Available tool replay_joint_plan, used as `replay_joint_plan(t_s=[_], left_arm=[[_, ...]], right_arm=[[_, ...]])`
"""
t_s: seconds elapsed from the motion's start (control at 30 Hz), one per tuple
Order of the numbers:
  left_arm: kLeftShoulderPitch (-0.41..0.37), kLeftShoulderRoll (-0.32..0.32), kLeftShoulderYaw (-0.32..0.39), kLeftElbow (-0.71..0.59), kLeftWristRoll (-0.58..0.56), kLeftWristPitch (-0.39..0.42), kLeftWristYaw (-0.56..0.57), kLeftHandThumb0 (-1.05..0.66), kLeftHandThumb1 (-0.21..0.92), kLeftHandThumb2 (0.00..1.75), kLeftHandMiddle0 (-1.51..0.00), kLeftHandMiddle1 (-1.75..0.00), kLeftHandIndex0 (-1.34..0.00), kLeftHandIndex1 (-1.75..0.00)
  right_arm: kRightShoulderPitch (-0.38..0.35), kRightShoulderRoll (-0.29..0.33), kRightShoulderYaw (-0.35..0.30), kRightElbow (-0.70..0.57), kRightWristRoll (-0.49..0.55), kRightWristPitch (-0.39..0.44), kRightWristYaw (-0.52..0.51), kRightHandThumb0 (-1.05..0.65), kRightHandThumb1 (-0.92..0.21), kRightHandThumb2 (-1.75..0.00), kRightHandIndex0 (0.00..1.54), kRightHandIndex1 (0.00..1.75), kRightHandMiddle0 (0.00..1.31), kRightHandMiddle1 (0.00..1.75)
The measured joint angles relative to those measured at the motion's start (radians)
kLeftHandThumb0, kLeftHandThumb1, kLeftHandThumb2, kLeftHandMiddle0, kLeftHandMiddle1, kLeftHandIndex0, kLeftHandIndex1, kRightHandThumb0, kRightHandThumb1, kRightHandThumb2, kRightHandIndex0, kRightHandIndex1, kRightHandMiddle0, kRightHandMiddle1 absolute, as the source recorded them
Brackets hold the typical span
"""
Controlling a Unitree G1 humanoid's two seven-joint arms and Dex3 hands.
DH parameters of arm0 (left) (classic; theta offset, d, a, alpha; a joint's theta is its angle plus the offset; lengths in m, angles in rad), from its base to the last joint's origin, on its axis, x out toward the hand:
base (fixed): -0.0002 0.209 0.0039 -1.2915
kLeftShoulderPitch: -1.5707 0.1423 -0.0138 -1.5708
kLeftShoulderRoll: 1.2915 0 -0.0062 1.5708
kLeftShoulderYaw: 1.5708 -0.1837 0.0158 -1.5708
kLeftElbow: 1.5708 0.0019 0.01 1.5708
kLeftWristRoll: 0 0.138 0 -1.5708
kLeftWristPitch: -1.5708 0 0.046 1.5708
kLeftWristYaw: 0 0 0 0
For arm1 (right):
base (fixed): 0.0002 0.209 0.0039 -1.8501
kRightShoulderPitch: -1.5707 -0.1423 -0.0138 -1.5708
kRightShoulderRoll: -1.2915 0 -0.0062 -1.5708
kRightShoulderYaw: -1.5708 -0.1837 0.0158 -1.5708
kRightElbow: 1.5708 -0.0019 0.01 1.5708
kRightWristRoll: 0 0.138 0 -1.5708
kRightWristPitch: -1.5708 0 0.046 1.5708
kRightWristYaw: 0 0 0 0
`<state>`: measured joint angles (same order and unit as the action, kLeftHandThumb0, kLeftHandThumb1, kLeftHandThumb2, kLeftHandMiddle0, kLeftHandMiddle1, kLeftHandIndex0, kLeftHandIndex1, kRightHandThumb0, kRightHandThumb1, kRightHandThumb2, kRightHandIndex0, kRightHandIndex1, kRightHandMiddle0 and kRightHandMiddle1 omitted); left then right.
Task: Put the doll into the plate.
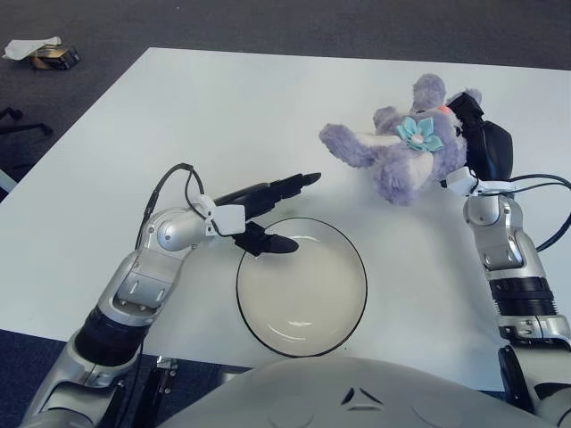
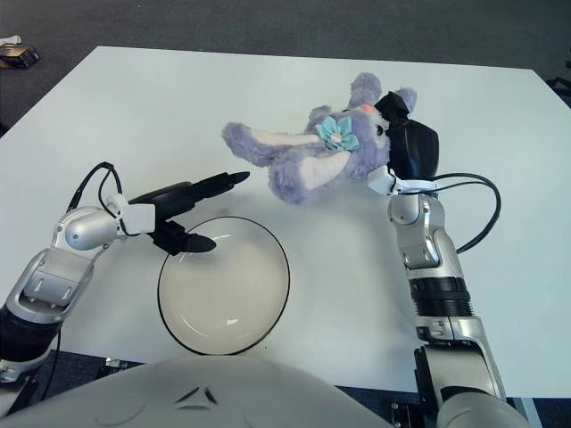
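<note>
- Right hand (image 1: 477, 147) grips the purple plush rabbit doll (image 1: 397, 153) at its head end, over the white table (image 1: 223, 107).
- Doll extends left of that hand, beyond the glass plate (image 1: 302, 285).
- Left hand (image 1: 263, 209), fingers extended and empty, at the plate's left rim.

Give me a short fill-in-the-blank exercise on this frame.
1. The right hand grips the purple ____.
2. The doll wears a blue ____ decoration.
3. The plate holds ____.
4. The left hand shows at the plate's ____ rim, fingers spread.

Missing words: doll; flower; nothing; left
</note>
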<state>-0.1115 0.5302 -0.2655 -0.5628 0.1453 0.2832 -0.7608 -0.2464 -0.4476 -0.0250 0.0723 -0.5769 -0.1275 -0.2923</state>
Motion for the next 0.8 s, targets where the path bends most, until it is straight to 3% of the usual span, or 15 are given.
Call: replay_joint_plan(t_s=[0.33, 0.53, 0.8], left_arm=[[-0.004, 0.020, -0.061, -0.026, 0.056, 0.078, 0.006, -1.05, 0.92, 0.40, -0.01, -0.05, 0.00, 0.00], [0.037, -0.033, -0.104, 0.071, 0.120, -0.028, 0.134, -1.04, 0.92, 0.32, -0.04, -0.07, 0.00, 0.00], [0.096, -0.059, -0.100, 0.140, 0.148, -0.219, 0.267, -1.00, 0.92, 0.24, -0.05, -0.10, 0.00, 0.00]], right_arm=[[0.000, 0.000, 0.000, 0.000, 0.000, 0.006, 0.000, 0.00, -0.08, -1.59, 0.80, 1.73, 0.55, 1.75], [-0.001, 0.001, 0.000, 0.000, 0.001, 0.010, 0.000, 0.00, -0.08, -1.60, 0.80, 1.74, 0.55, 1.75], [-0.001, 0.005, -0.006, 0.000, 0.016, 0.014, 0.001, 0.00, -0.03, -1.66, 0.83, 1.75, 0.59, 1.75]])
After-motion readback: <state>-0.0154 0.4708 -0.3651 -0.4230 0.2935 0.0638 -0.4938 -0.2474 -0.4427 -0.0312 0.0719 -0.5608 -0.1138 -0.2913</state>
